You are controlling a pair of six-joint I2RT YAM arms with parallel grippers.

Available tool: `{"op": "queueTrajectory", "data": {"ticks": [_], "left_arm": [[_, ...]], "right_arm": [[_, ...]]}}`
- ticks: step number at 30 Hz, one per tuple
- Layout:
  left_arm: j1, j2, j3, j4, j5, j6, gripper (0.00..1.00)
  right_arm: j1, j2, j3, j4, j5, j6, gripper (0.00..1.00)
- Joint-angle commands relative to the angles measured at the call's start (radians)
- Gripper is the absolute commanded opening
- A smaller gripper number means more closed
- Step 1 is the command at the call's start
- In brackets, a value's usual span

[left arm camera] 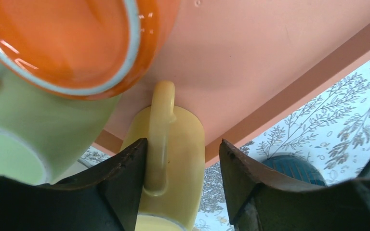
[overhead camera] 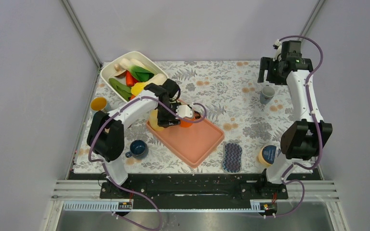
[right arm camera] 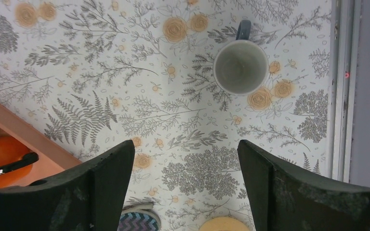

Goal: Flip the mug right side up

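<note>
A yellow mug (left arm camera: 185,154) lies tipped at the left corner of the salmon tray (left arm camera: 270,57), its handle (left arm camera: 160,130) facing the wrist camera. My left gripper (left arm camera: 183,142) is open and straddles it. The left finger touches the handle and the right finger stands clear of the mug's wall. An orange mug (left arm camera: 77,38) and a pale green mug (left arm camera: 33,130) crowd it on the left. In the top view the left gripper (overhead camera: 169,118) hovers over the tray's (overhead camera: 192,144) left corner. My right gripper (overhead camera: 273,72) is open and empty, high at the back right.
A grey mug (right arm camera: 241,66) stands upright under the right gripper (right arm camera: 185,149). A dark blue mug (overhead camera: 138,148) sits near the left arm's base. A white bowl of toy vegetables (overhead camera: 130,72), a yellow cup (overhead camera: 99,103), a zigzag sponge (overhead camera: 231,156) and a round tin (overhead camera: 269,154) ring the tray.
</note>
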State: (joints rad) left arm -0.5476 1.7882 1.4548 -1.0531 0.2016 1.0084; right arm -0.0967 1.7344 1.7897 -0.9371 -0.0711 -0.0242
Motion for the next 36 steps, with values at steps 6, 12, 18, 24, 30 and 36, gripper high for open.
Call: {"op": "queueTrajectory", "data": {"ticks": [6,12,18,24,30,36], "left_arm": [[-0.037,-0.056,-0.053,0.144,-0.113,0.084,0.57],[-0.039,-0.021,0.008,0.061,-0.026,0.099,0.57],[-0.035,0.014,-0.010,0.108,-0.071,0.100,0.55],[-0.035,0.032,-0.008,0.107,-0.093,0.115,0.45],[-0.030,0.019,-0.068,0.155,-0.108,0.131,0.34],[-0.031,0.023,-0.079,0.151,-0.082,0.136,0.19]], "right_arm": [[0.029,-0.084,-0.034,0.062,-0.036,-0.005,0.88],[0.034,-0.088,-0.048,0.068,-0.047,-0.003,0.88],[0.034,-0.103,-0.070,0.085,-0.062,-0.004,0.88],[0.034,-0.112,-0.088,0.089,-0.059,-0.009,0.88],[0.037,-0.120,-0.091,0.100,-0.078,-0.001,0.88],[0.046,-0.140,-0.117,0.106,-0.083,0.006,0.88]]}}
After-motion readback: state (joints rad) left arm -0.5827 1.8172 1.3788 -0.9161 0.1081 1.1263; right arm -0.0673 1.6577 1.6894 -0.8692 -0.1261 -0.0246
